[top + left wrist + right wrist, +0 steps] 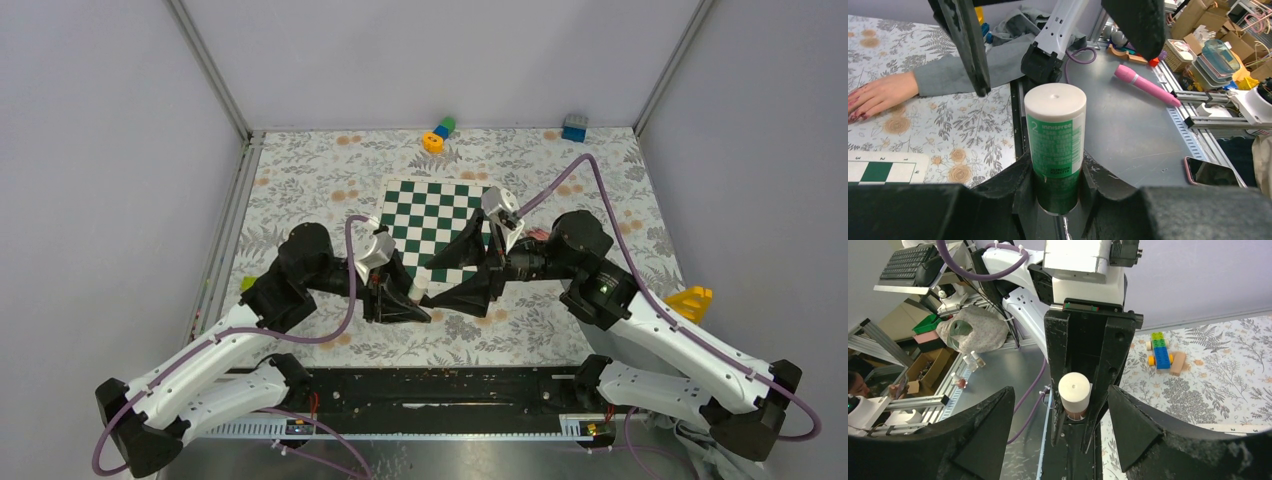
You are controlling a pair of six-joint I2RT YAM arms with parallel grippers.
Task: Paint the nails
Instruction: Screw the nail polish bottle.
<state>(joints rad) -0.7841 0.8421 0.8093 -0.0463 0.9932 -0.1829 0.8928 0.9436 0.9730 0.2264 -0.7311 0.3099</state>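
My left gripper (1057,172) is shut on a green bottle (1055,150) with a white cap (1055,100), held upright. It shows in the top view (400,297) over the near edge of the chessboard (440,215). My right gripper (1062,395) is open, its fingers (975,435) wide on either side of the cap (1074,386) and apart from it; in the top view it (463,272) faces the left one. A light-skinned hand (880,92) with a grey sleeve (965,72) lies flat on the floral cloth, its reddish nails (855,116) at the left edge.
Toy blocks (438,133) and a blue block (574,127) lie at the back edge, and a yellow object (690,300) at the right. Beside the table are a pink stick (1146,85), a phone (1210,172) and small polish bottles (959,381).
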